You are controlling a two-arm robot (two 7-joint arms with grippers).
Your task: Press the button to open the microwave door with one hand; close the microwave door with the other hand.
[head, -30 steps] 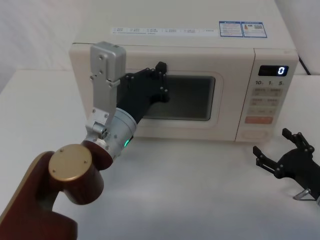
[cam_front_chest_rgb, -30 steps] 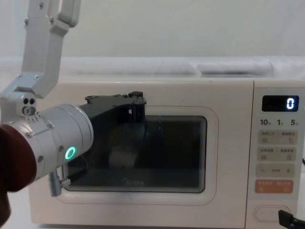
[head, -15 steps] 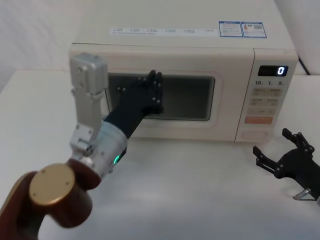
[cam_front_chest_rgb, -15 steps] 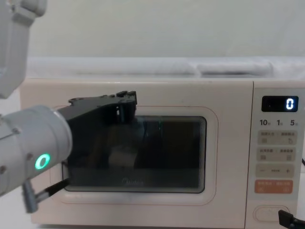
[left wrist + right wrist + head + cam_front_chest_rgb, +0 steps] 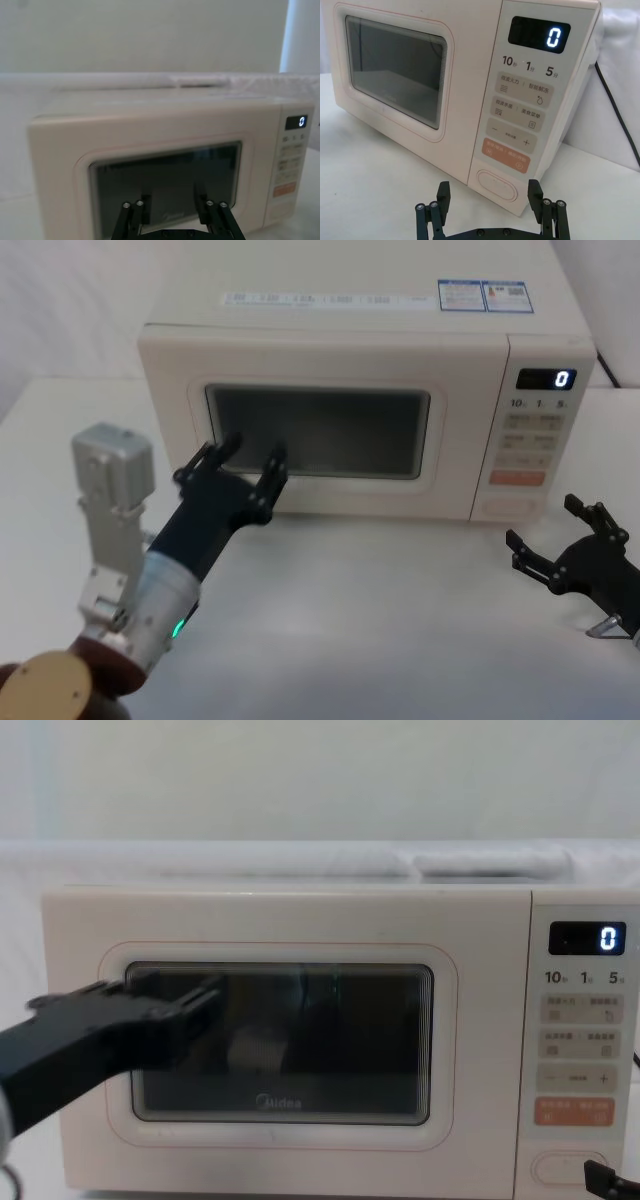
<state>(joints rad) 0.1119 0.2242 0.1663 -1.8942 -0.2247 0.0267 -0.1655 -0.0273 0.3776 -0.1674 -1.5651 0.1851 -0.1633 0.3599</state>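
Note:
The cream microwave's door [image 5: 350,430] with its dark window lies flush with the body, also in the chest view [image 5: 300,1040]. My left gripper [image 5: 248,462] hovers just in front of the door's lower left, a little off the surface, open with nothing between its fingers; the left wrist view shows the same gripper [image 5: 175,205] facing the door [image 5: 165,165]. The wide pill-shaped button [image 5: 510,508] sits at the bottom of the control panel. My right gripper [image 5: 548,525] is low over the table at the right, open, just short of the button [image 5: 497,186] in its own wrist view [image 5: 489,192].
The control panel [image 5: 535,435] carries a lit display reading 0 [image 5: 552,36], pale keys and an orange key [image 5: 506,156]. A black power cord [image 5: 615,110] runs down behind the microwave's right side. White tabletop [image 5: 380,620] stretches in front between both arms.
My left gripper has pulled back from the door window, down and towards me, and its fingers have spread apart. The right arm has stayed still.

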